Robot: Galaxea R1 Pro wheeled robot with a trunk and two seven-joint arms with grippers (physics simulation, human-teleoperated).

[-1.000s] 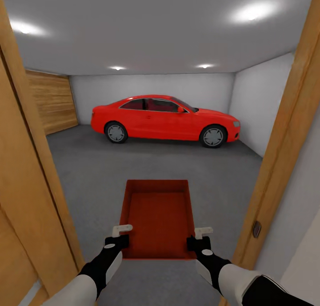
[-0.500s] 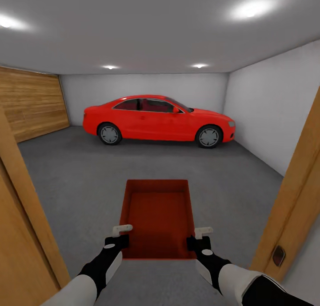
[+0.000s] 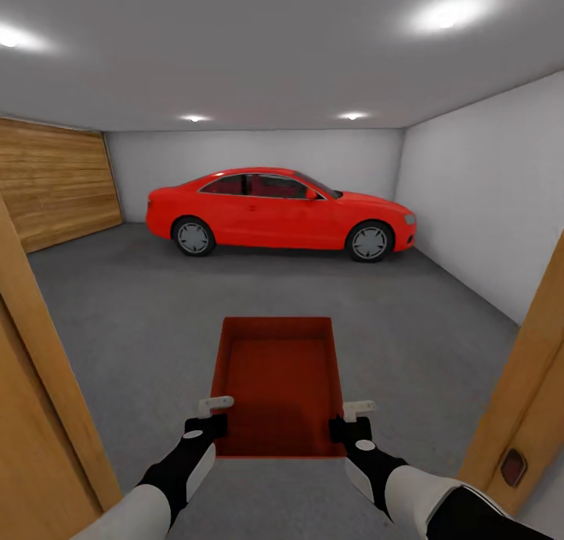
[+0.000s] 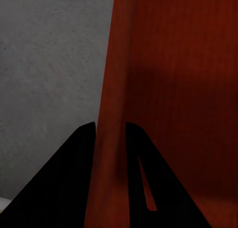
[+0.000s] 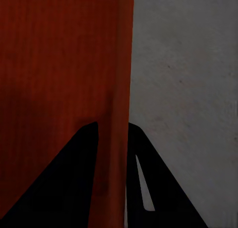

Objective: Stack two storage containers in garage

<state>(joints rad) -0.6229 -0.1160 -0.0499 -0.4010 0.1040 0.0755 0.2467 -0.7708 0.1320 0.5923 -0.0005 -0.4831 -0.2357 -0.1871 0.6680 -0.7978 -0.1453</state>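
One orange-red open-top storage container (image 3: 276, 383) hangs in front of me above the garage floor (image 3: 141, 313), held level by both arms. My left gripper (image 3: 215, 405) is shut on its left wall near the close corner. My right gripper (image 3: 358, 407) is shut on its right wall. In the left wrist view the thin red container wall (image 4: 110, 138) runs between the two dark fingers of the left gripper (image 4: 110, 126), with grey concrete beside it. The right wrist view shows the same: the container wall (image 5: 119, 114) is pinched in the right gripper (image 5: 113, 124).
A red car (image 3: 278, 211) is parked across the far side of the garage. A wide wooden plank door (image 3: 55, 181) fills the left wall, white walls stand behind and right. Wooden door frame posts stand close on my left (image 3: 39, 414) and right (image 3: 533, 399).
The view has moved forward through the doorway: the frame posts have slid outward and more of the garage floor and walls shows. The container sits the same in both grippers.
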